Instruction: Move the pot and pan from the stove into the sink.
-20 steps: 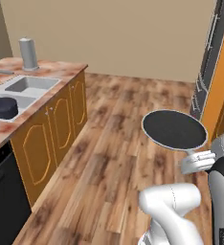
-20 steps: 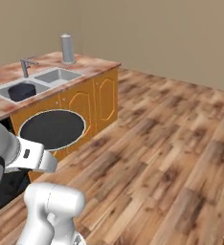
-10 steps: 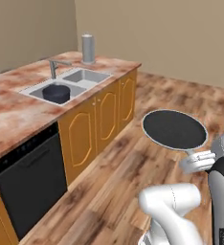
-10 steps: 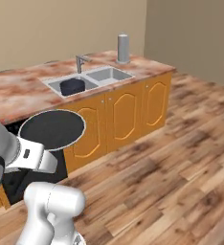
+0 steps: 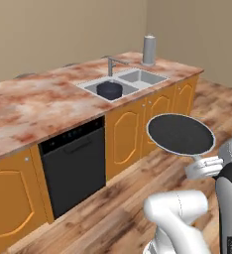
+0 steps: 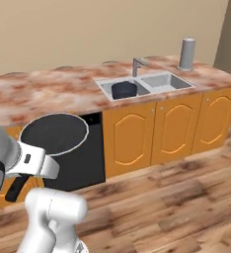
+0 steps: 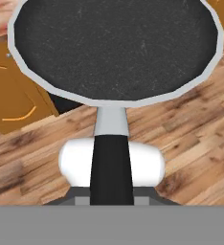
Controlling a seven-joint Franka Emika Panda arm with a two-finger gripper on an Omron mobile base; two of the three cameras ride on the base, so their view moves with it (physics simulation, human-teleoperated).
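**Pan carried in the air, pot already in the sink**

The pan [image 5: 181, 134] is a shallow round black frying pan with a thin light rim and a finely speckled cooking surface. A short light-grey neck joins the bowl to a straight black handle [image 7: 111, 167]. It is held level above the wooden floor [image 6: 186, 197], out in front of the orange cabinet doors [image 6: 176, 126] and well apart from the counter. The gripper [image 7: 111, 184] is nearly closed, clamped on the pan's handle close to the neck; the fingertips themselves are hidden under the handle in the hand view.

The pot [image 5: 109, 89] is a deep round dark blue-grey vessel standing upright in the sink [image 5: 147, 75], in the basin nearer the dishwasher [image 5: 76, 166]. The other basin lies toward the counter's far end. The angular grey faucet [image 6: 136, 64] rises at the middle of the sink's rear edge.

A grey cylinder [image 5: 148, 49] stands upright on the reddish marbled counter [image 5: 33, 106], near its far corner behind the sink. No writing or label can be read on anything.

The hand view gives the pan's surface texture and the handle joint up close, with floor and a cabinet door behind it. The two base views give the sink, the pot and the counter; in the right base view the handle's dark end [image 6: 16, 188] sticks out below the white hand.
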